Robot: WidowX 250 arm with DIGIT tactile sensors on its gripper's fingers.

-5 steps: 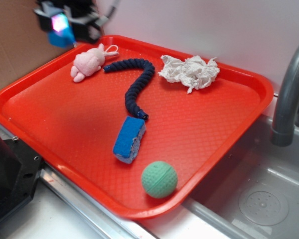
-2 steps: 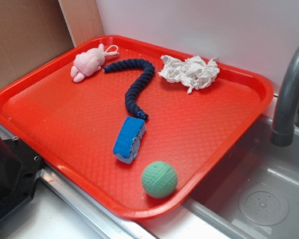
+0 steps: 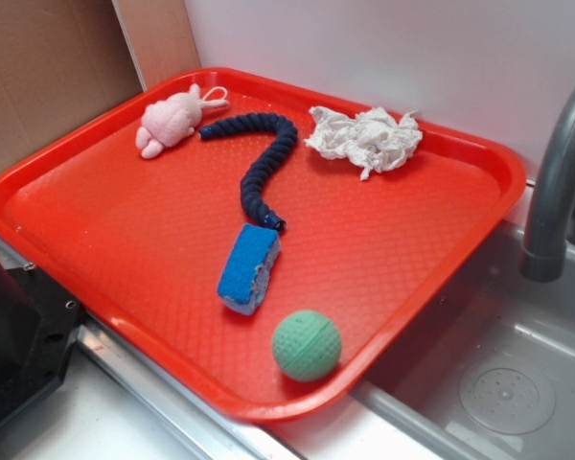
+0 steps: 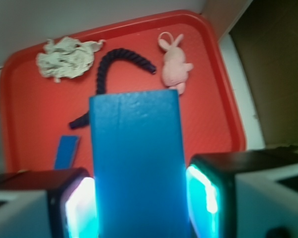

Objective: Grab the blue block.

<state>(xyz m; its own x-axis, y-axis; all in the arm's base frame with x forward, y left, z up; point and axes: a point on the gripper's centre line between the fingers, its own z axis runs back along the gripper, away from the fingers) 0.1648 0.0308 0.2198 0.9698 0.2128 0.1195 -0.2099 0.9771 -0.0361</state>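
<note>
Wrist view: the blue block [image 4: 135, 163] fills the centre of the frame, clamped between the two fingers [image 4: 77, 208] of the gripper [image 4: 139, 208]. The finger pads glow cyan on both sides of the block and press against its left and right faces. The block is held well above the red tray [image 4: 213, 119], which lies below it (the block hides the middle part of the tray surface).

Beyond the block's top edge, the dark blue rope [image 4: 120, 62] curves across the tray. The pink bunny [image 4: 175, 64] lies just to the right of the rope's end. The crumpled white cloth [image 4: 65, 58] sits at the upper left of the tray. The blue sponge [image 4: 66, 151] shows as a narrow slab to the left of the block.

The exterior view shows the tray [image 3: 479, 153] without the gripper or the block in frame. The sponge [image 3: 249, 268] lies near the tray centre, just short of the lower end of the rope [image 3: 264, 163]. The green ball [image 3: 307, 346] rests near the front rim. The bunny [image 3: 175, 120] and the cloth [image 3: 364, 139] lie along the far side. A grey faucet [image 3: 556, 192] stands at the right above the sink [image 3: 498, 383].
</note>
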